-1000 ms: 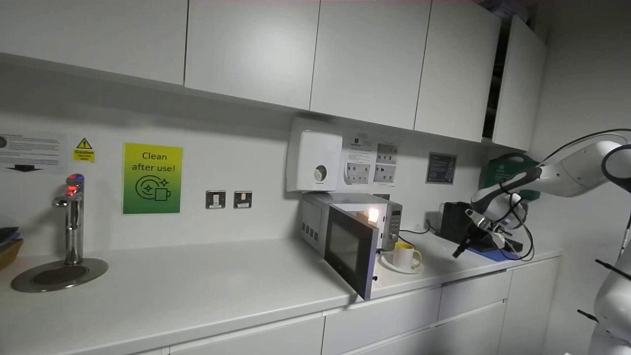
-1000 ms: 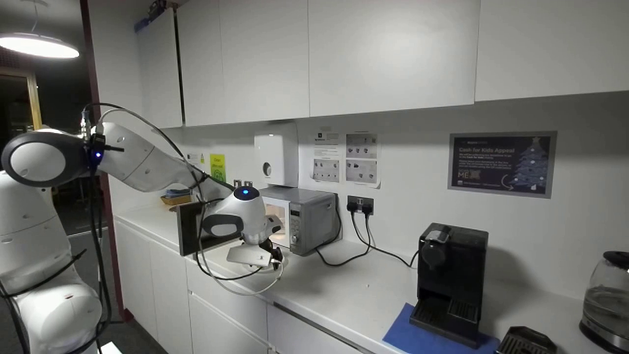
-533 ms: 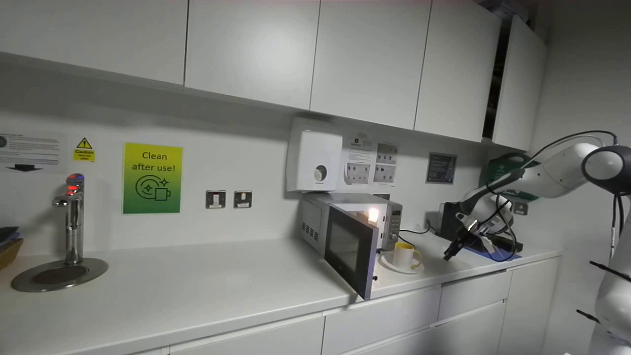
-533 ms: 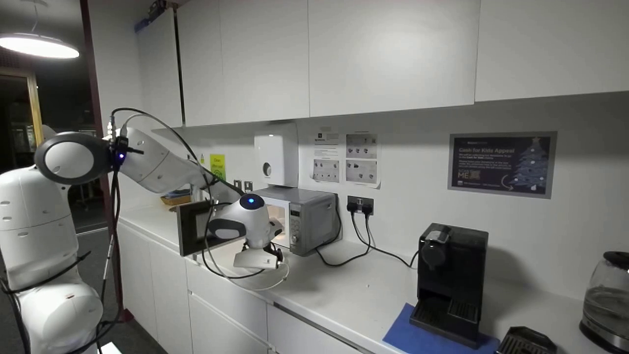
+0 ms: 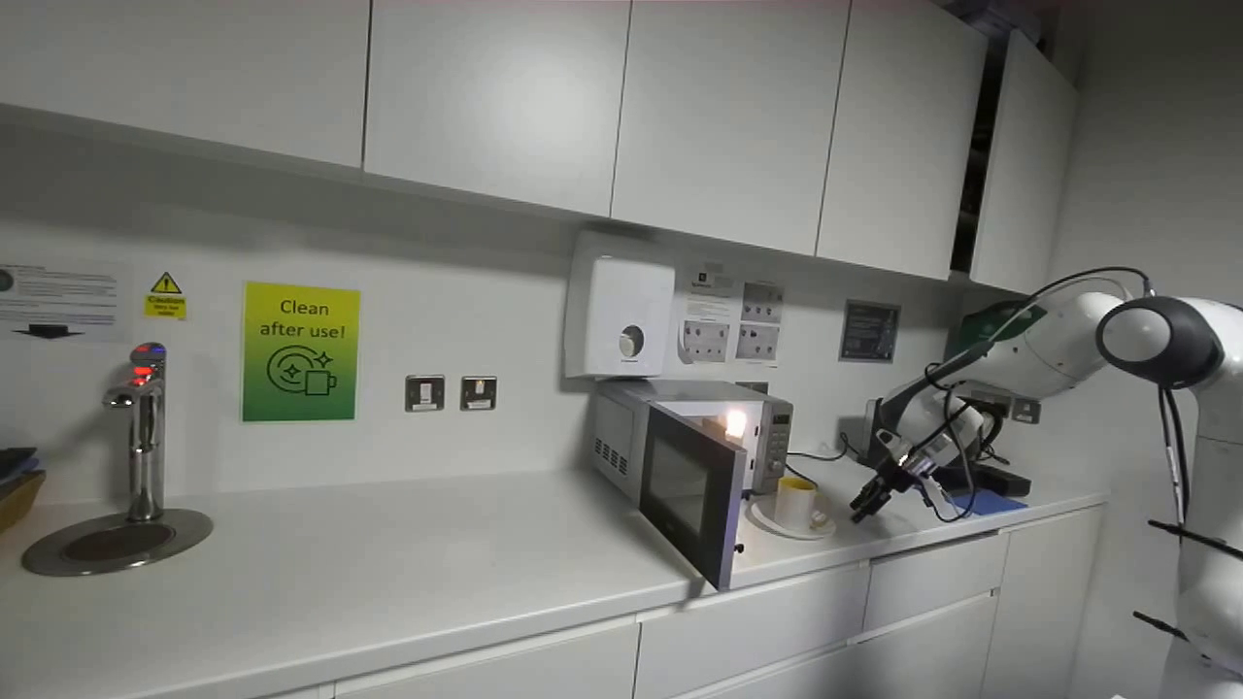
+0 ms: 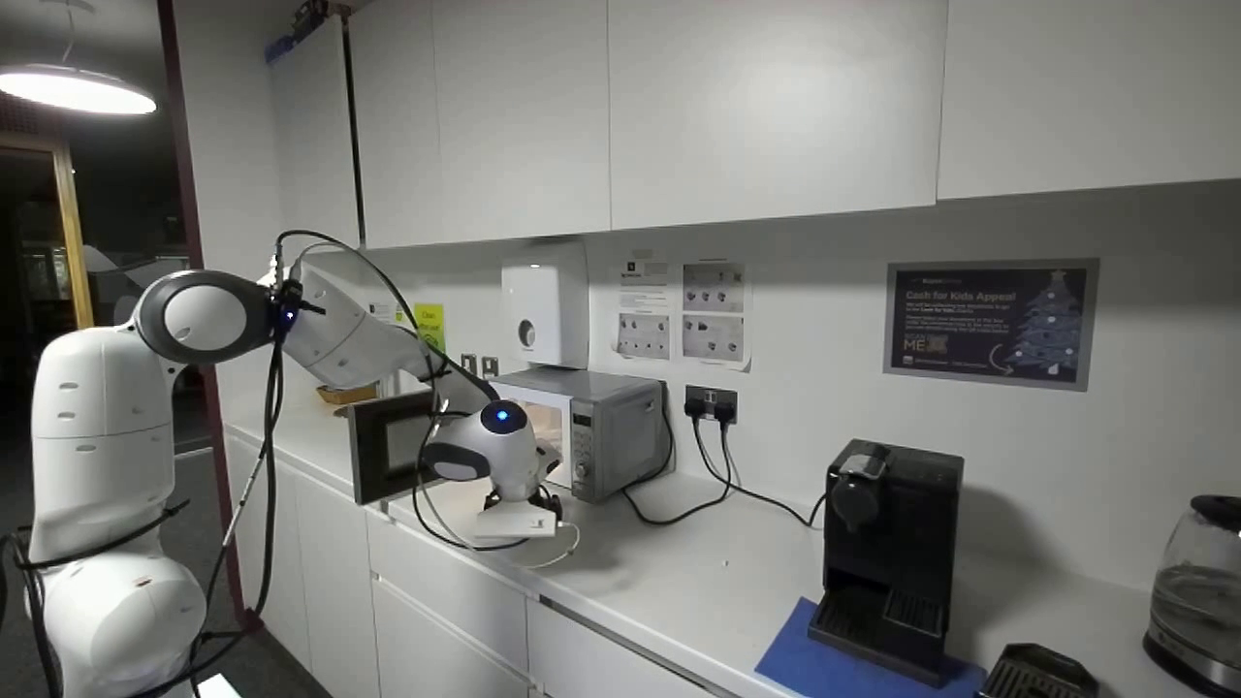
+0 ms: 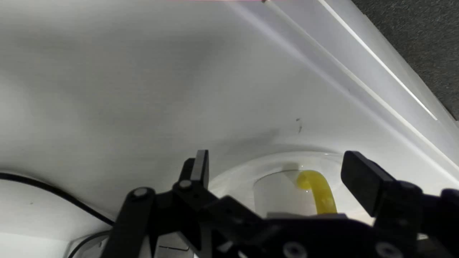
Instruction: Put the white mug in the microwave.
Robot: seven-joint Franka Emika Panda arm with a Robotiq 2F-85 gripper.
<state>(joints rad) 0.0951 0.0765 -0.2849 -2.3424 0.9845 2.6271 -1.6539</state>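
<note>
The white mug (image 5: 794,507) has a yellow inside and handle and stands upright on a white plate (image 5: 764,520) in front of the microwave (image 5: 621,437). The microwave's door (image 5: 688,495) is open and its interior is lit. My gripper (image 5: 866,509) is just to the right of the mug, apart from it. In the wrist view, the mug (image 7: 276,193) and its yellow handle show between the spread fingers of my empty gripper (image 7: 276,159), farther off; the gripper body hides the mug's upper part. The microwave (image 6: 620,427) also shows in an exterior view, where my arm hides the mug.
The open door reaches out to the counter's front edge (image 5: 777,568). A black coffee machine (image 6: 892,543) stands on a blue mat (image 6: 790,650), with a glass kettle (image 6: 1197,591) beyond. Black cords (image 6: 679,521) lie behind the microwave. A white dispenser (image 5: 621,301) hangs above it.
My arm has moved toward the mug; in an exterior view the gripper has shifted left and slightly down. The mug, plate and microwave have not moved.
</note>
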